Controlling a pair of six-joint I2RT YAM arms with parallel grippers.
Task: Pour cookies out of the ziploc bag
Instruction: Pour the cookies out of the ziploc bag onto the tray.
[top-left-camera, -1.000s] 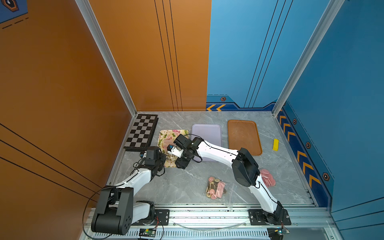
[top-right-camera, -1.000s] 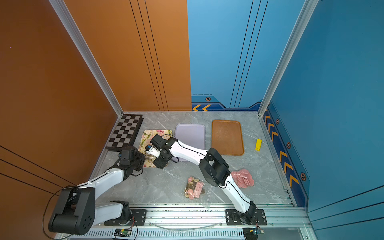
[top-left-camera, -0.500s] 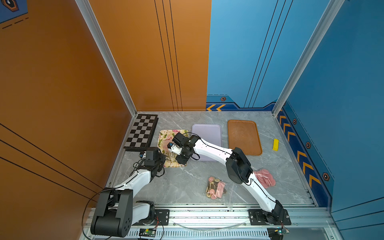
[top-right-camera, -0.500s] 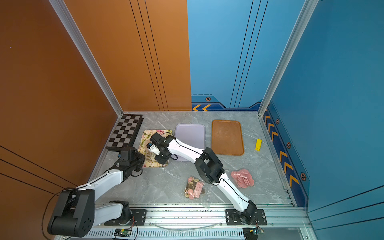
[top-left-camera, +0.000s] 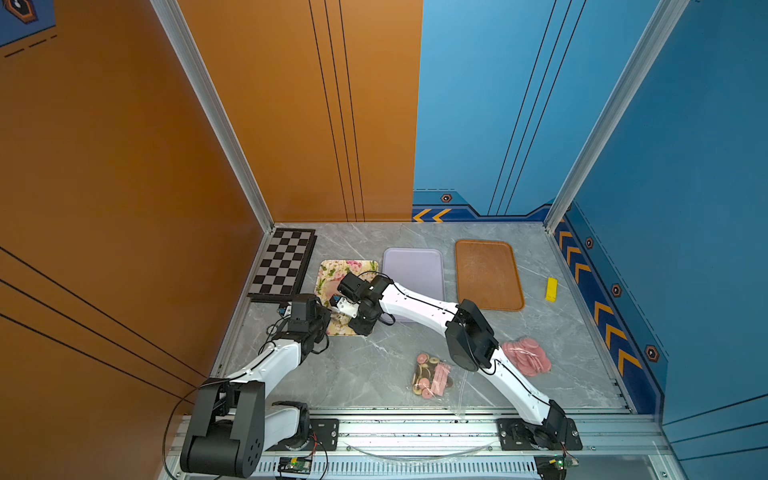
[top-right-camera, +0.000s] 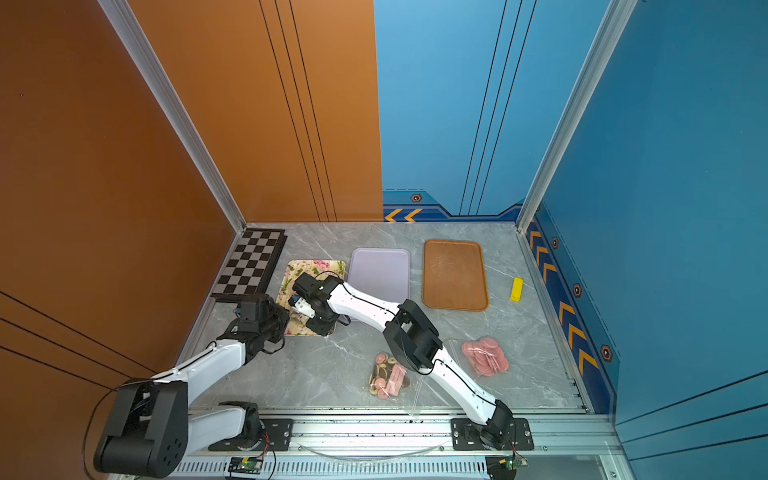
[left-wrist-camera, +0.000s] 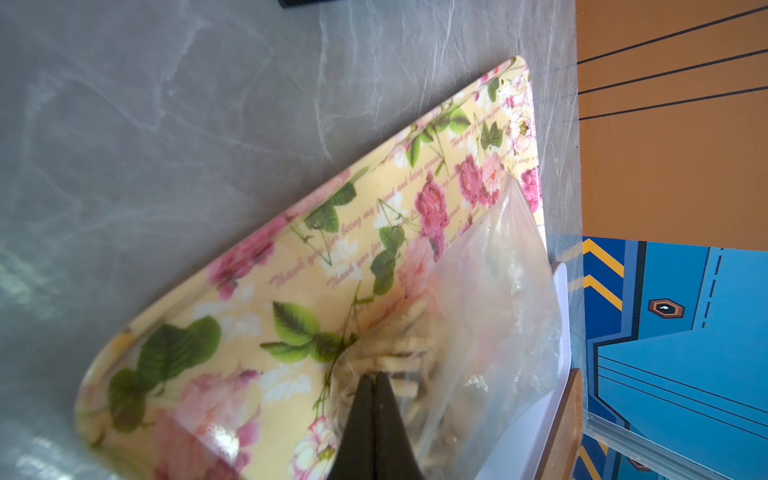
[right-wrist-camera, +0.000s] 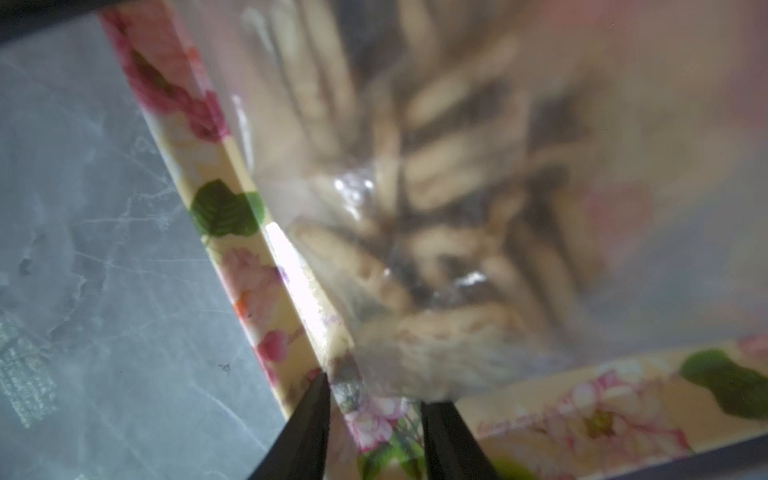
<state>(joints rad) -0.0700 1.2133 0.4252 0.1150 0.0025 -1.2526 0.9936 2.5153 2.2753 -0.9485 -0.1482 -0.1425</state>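
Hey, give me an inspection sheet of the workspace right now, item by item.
Surface: grey marble table.
Job's things: ziploc bag holding cookies, over the floral tray; mixed cookies and pink discs on the table, in clear plastic.
Clutter: chessboard, lilac tray, brown tray, yellow block.
Grippers: left gripper shut on the ziploc bag; right gripper jaws apart around its corner.
Cables: black cable looping by the left arm's base.
Surroundings: orange wall, blue wall.

Orange wall panels (top-left-camera: 124, 166), blue wall panels (top-left-camera: 685, 145), aluminium corner posts (top-left-camera: 210, 108), yellow chevron trim (top-left-camera: 602, 311), grey marbled tabletop (top-left-camera: 374, 365).
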